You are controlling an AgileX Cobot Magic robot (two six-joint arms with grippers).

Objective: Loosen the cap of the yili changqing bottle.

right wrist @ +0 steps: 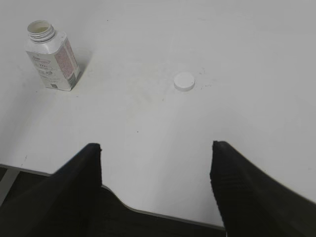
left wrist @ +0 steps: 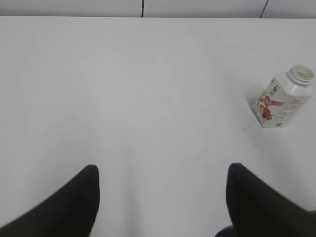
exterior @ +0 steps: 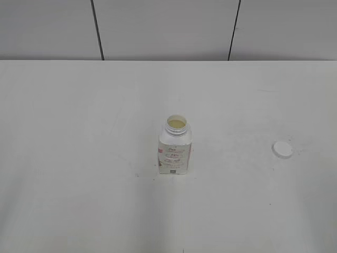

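Exterior view: nearest the camera is bare white table (exterior: 79, 211), then the yili changqing bottle (exterior: 174, 150), upright near mid-table. Neck is open w/ pale yellow contents showing. The cap (exterior: 282, 149) lies flat on the table well to the right, apart from the bottle. So the cap looks fully off, not just loosened; task reads as done. No arms in this view.

Left wrist view: left end effector (left wrist: 160, 202) is nearest, fingers wide apart, gripping nothing, above bare table. Bottle (left wrist: 282, 98) sits far off to the upper right, no contact. Cap not in frame.

Right wrist view: right end effector (right wrist: 155, 187) is nearest, also spread open and empty, near the table edge. Cap (right wrist: 183, 81) lies ahead, just right of centre; bottle (right wrist: 52, 59) is ahead, far left. Both well clear of the fingers, prob. a parked pose.
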